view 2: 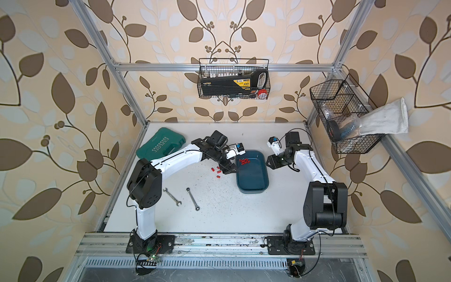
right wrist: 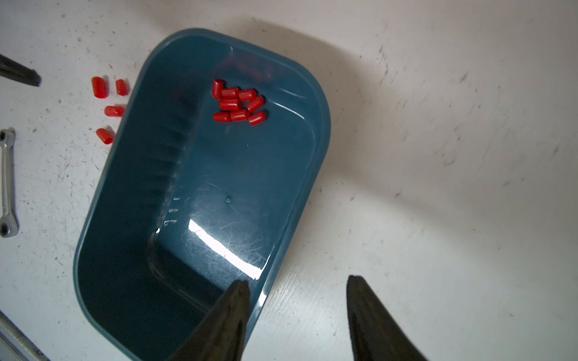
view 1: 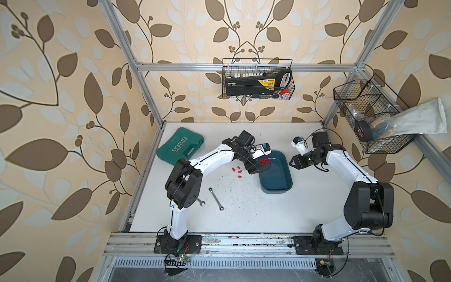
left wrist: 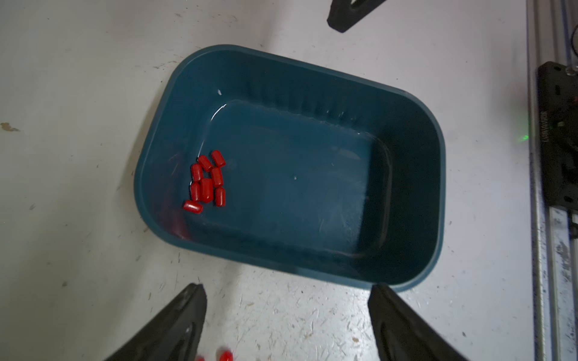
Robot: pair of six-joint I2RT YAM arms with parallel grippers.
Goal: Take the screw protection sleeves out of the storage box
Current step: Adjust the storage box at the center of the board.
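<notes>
- Storage box (left wrist: pixel 312 70) sits on the tabletop (left wrist: pixel 78 93). A clump of screw protection sleeves (left wrist: pixel 206 181) lies touching in one corner of its floor.
- Four loose sleeves (right wrist: pixel 106 109) lie out on the tabletop, just beside the box wall.
- Left gripper (left wrist: pixel 287 290): jaws spread wide, empty, just outside the rim.
- Right gripper (right wrist: pixel 297 281): jaws spread, empty, at the opposite rim.
- Risk: the clump is tight and near the wall, so a pinch may catch several or flick one away. A finger snagging the rim would likely shove the box.

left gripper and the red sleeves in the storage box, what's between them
Only bare table and a wall of the storage box, in the left wrist view.
</notes>
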